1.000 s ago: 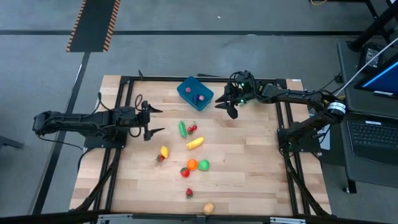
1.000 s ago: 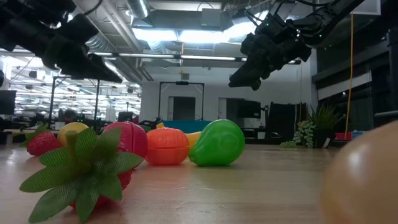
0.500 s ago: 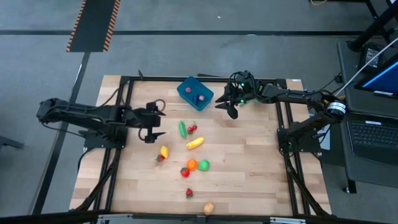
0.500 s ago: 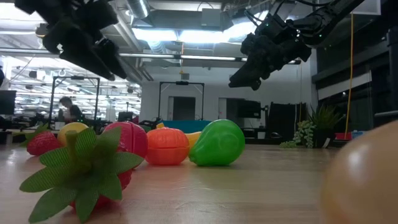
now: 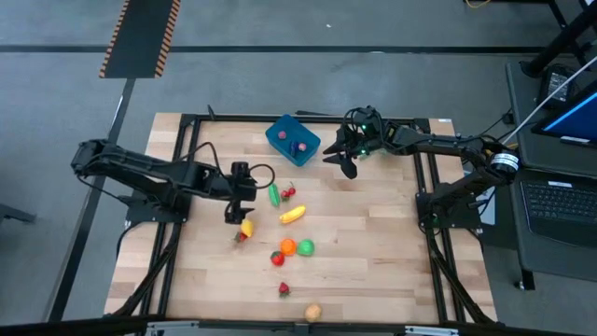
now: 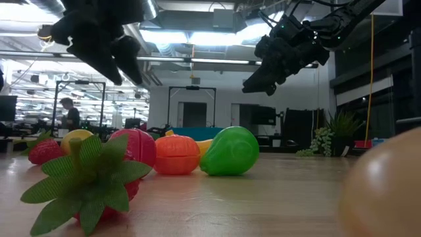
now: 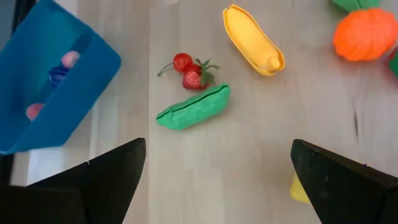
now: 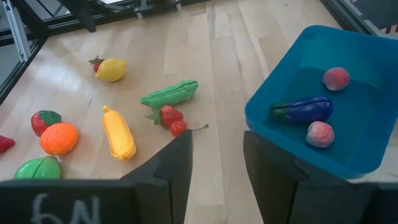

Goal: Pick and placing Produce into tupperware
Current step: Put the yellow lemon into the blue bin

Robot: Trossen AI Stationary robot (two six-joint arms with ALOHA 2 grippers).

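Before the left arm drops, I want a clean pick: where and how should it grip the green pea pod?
Grip the flat-lying green toy pea pod at its middle, across the narrow width, from straight above. The open left gripper hovers nearby; a small strawberry and a red cherry crowd one side.

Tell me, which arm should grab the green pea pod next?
Probably the left. Its open pincer hangs right beside the green pea pod, with wide-spread fingers. The right pincer waits farther off, by the tupperware.
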